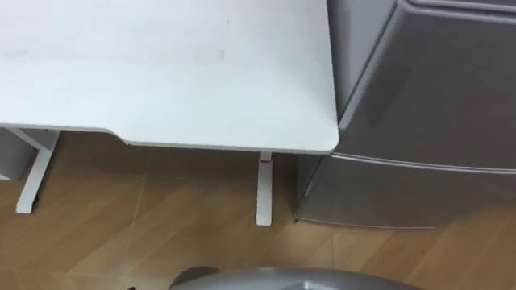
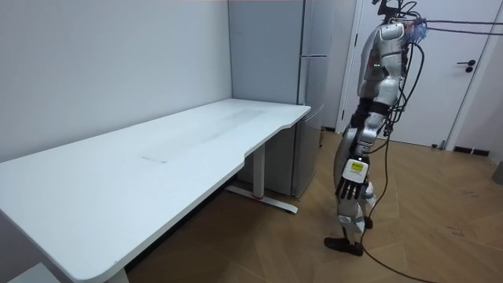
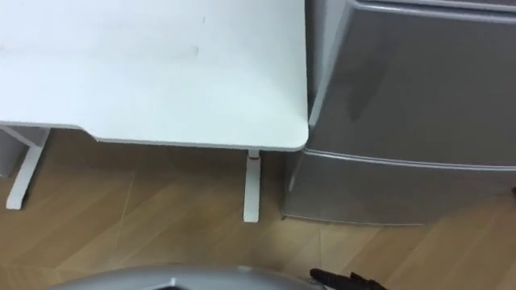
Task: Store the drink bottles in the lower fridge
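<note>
Quick status from the remote seat. The biggest thing in the feed is the wood floor (image 1: 161,234), which runs under everything. Next is the long white surface (image 1: 161,72) along the pale wall (image 2: 94,71). Its near corner butts right up against the fridge.

The fridge (image 1: 427,97) is the tall silver one standing at the far end of the surface, to the robot's right in the eye views. A seam runs across its front below the height of the surface. The lower door (image 1: 403,193) sits under that seam and looks shut, flush with the panel above it.

In the room view the robot stands upright on the floor just off that corner, facing the fridge front. There's a white room door (image 2: 452,79) behind it.

One white leg (image 1: 264,189) of the surface comes down to the floor right beside the fridge's bottom corner.

The left hand (image 2: 352,178) hangs at the robot's side, on the side nearer the room camera. Its fingers (image 2: 345,192) point down, straight and relaxed, with nothing in them.

The right hand (image 3: 345,281) is just a few dark fingertips poking in at the bottom edge of the right eye view, over the floor in front of the lower door. I can't tell from that sliver whether they're curled or straight.
</note>
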Motion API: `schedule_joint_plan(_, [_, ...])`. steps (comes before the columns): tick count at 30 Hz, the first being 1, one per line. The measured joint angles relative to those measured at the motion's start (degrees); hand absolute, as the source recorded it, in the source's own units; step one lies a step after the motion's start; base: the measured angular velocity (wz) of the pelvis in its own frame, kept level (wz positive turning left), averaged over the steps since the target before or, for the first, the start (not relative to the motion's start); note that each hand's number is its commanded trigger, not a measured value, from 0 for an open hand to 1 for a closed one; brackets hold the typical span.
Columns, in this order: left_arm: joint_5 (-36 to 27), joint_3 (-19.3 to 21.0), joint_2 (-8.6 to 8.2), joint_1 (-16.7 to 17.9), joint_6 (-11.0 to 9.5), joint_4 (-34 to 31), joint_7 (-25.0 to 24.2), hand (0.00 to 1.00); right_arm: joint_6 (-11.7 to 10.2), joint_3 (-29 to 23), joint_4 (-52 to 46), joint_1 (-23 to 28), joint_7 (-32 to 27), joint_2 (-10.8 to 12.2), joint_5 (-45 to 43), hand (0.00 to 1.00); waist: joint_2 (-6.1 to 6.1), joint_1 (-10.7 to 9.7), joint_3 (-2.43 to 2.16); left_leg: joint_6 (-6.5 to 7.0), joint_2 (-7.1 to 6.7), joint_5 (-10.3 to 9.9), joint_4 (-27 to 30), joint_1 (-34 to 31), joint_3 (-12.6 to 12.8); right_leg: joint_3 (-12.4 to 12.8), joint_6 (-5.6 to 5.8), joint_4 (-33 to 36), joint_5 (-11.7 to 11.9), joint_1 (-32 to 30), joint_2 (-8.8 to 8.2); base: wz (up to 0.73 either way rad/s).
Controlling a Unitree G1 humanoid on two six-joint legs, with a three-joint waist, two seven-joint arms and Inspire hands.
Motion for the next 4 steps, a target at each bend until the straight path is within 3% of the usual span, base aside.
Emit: schedule_joint_plan(4, [0.0, 0.0, -0.07, -0.1, 0.0, 0.3, 0.0, 0.00, 0.0, -0.1, -0.1, 0.1, -1.2, 0.0, 0.3, 0.00, 0.41, -0.7, 0.18, 0.00, 0.06, 0.0, -1.1, 0.7, 0.7, 0.4, 0.00, 0.1, 0.0, 0.2, -0.06, -0.10])
